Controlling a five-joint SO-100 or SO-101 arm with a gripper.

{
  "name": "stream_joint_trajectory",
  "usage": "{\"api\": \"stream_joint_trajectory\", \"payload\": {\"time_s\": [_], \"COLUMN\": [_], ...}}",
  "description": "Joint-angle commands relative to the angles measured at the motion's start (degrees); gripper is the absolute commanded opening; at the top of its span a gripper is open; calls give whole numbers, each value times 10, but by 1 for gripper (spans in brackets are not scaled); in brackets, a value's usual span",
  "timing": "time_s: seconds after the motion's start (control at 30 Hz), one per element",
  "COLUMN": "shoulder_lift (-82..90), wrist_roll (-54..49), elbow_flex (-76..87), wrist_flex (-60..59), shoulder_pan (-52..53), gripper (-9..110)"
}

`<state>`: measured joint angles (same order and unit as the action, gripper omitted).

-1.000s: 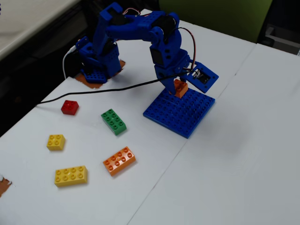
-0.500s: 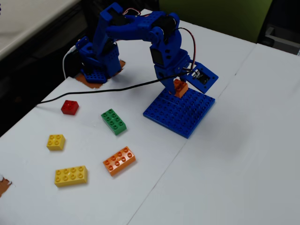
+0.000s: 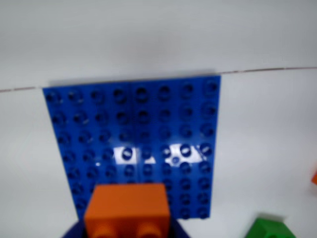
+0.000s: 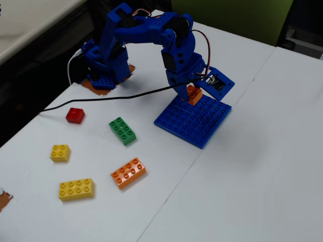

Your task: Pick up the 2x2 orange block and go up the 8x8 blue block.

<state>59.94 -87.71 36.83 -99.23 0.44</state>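
The 2x2 orange block (image 4: 194, 95), clamped in the gripper (image 4: 193, 97), sits above the 8x8 blue block's (image 4: 194, 123) edge.

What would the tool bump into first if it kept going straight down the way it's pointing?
Probably the large flat blue studded baseplate, via the small orange square brick the tool holds over its edge nearest the arm; the gap is unclear.

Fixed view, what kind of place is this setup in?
Probably a classroom, office or hobby lab: a white table with a small blue robot arm fixed near its edge, loose toy bricks, and a blue baseplate.
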Motion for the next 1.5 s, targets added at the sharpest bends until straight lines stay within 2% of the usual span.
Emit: {"api": "stream_joint_trajectory", "payload": {"time_s": [0.0,1.47], "shoulder_lift": [8,4], "wrist_roll": [4,-25], "elbow_flex": [-26,-29], "wrist_flex": [-2,-3], "shoulder_pan": [2,4], "gripper": [0,0]}}
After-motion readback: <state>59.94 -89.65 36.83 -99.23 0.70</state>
